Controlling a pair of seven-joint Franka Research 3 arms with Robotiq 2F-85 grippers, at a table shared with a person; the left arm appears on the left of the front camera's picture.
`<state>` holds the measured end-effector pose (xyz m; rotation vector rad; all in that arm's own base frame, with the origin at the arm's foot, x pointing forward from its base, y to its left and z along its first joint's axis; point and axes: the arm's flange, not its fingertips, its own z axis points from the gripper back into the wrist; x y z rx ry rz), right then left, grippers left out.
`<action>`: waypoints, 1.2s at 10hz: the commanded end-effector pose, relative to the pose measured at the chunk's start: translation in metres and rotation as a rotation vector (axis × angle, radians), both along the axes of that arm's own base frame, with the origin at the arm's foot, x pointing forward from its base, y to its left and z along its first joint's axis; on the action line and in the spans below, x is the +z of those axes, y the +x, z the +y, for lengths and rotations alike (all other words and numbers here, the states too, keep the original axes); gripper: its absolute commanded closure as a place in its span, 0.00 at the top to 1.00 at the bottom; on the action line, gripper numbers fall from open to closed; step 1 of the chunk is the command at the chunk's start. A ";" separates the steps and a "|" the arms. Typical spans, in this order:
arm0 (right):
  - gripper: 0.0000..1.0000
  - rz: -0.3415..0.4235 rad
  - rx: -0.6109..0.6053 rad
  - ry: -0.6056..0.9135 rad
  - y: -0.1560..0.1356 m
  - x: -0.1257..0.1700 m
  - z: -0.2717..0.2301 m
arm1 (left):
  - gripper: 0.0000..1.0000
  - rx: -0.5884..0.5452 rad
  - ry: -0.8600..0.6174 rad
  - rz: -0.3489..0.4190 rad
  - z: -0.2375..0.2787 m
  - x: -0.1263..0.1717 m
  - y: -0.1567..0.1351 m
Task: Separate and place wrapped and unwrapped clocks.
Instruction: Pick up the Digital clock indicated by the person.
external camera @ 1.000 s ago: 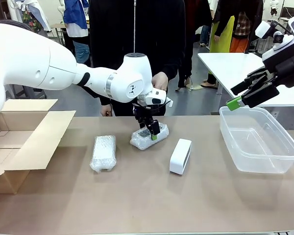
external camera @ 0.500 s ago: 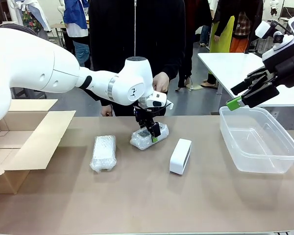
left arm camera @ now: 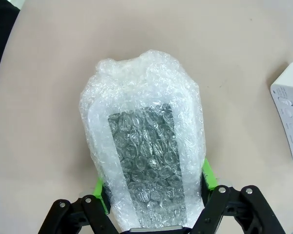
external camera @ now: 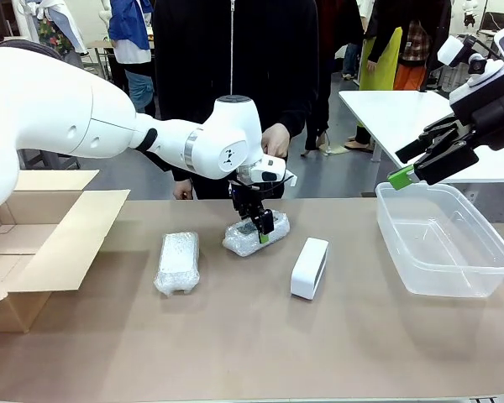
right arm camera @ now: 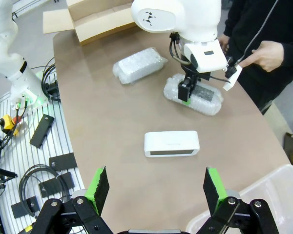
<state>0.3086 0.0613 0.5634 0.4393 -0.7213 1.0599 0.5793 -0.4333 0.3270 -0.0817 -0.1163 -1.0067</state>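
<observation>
A wrapped clock [external camera: 250,241] in bubble wrap, with a dark grey face showing through, lies at the table's far middle. My left gripper [external camera: 259,228] comes down over it. In the left wrist view the green pads [left arm camera: 101,189] of my left gripper [left arm camera: 155,181] press both sides of the bundle [left arm camera: 146,146], shut on it. A second wrapped bundle [external camera: 177,262] lies to its left. The unwrapped clock, a smooth white block [external camera: 309,268], stands to the right. My right gripper [external camera: 412,161] hangs open above the bin, and in its own view this gripper [right arm camera: 155,187] holds nothing.
An open cardboard box [external camera: 34,243] sits at the table's left edge. A clear plastic bin [external camera: 391,227] stands at the right. A person in black stands at the far side, one hand [external camera: 275,138] close behind my left gripper.
My left gripper's fingers have come in against the dark-faced wrapped bundle. The left arm shifted slightly a second ago. The right arm has not moved.
</observation>
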 end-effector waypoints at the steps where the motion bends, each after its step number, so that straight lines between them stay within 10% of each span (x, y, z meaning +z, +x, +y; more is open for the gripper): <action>1: 1.00 0.003 0.015 0.018 0.002 -0.001 0.001 | 0.66 0.039 0.018 0.001 0.002 0.008 0.004; 8: 1.00 0.003 0.015 0.018 0.002 -0.001 0.001 | 0.66 0.295 -0.105 -0.097 0.076 0.187 -0.076; 12: 1.00 0.003 0.015 0.018 0.002 -0.001 0.001 | 0.66 0.228 -0.161 -0.165 0.082 0.223 -0.117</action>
